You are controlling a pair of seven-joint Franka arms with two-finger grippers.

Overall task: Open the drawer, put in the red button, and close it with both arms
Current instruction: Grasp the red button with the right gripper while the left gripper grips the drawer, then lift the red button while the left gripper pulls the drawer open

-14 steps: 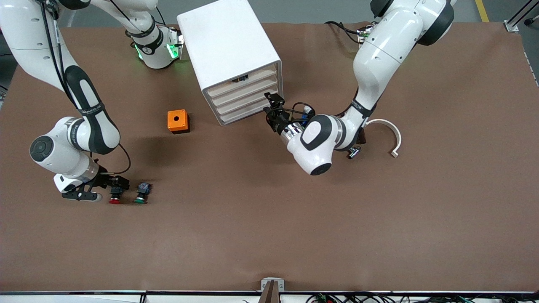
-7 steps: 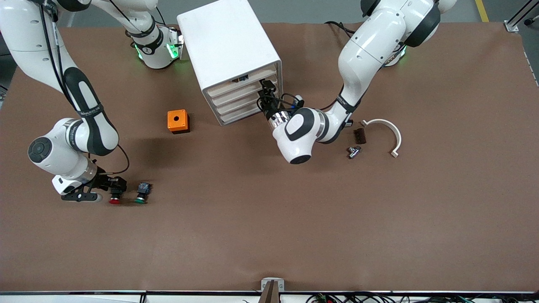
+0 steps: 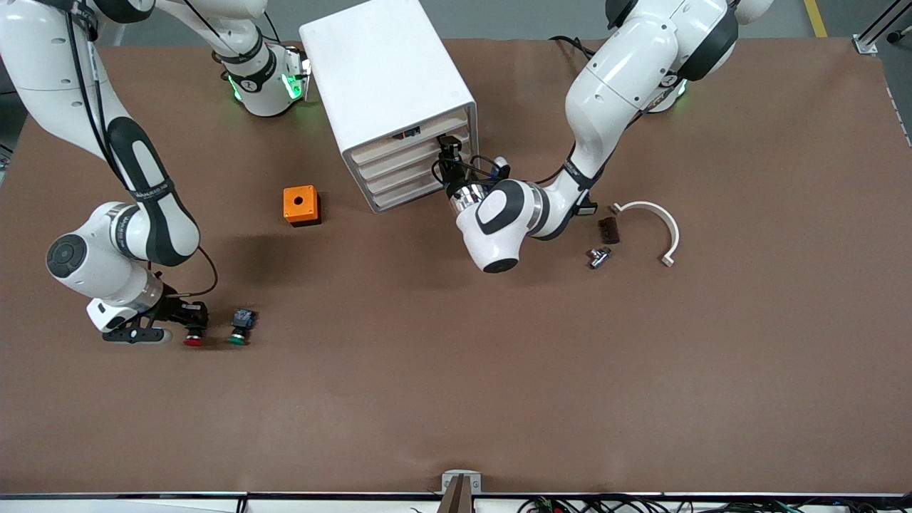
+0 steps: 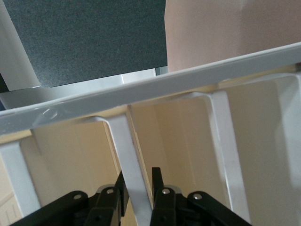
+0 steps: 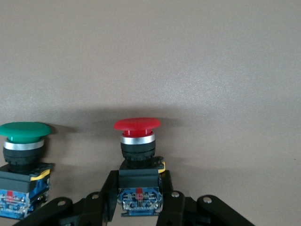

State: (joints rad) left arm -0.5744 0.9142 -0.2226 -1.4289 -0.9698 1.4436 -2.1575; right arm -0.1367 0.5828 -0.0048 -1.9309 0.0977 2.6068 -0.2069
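You have an orange box [image 3: 301,205] with a round top hole on the brown bench [image 3: 456,370]. Toward the left arm's end lie a white curved piece [image 3: 661,226], a dark block [image 3: 608,230] and a metal fitting [image 3: 598,256]. A green-capped button [image 3: 240,328] rests on its side.

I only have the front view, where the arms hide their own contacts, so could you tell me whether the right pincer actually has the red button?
Observer: Yes. The right wrist view shows the right pincer with one finger against each side of the red button, on its boxy body.
Operator: Thank you. Is the green button caught as well?
Observer: No. The green button sits beside the red one, apart from the fingers.
Operator: And the left pincer at the cabinet?
Observer: The left pincer is closing on the front edge of the drawer, one finger on each side of it.
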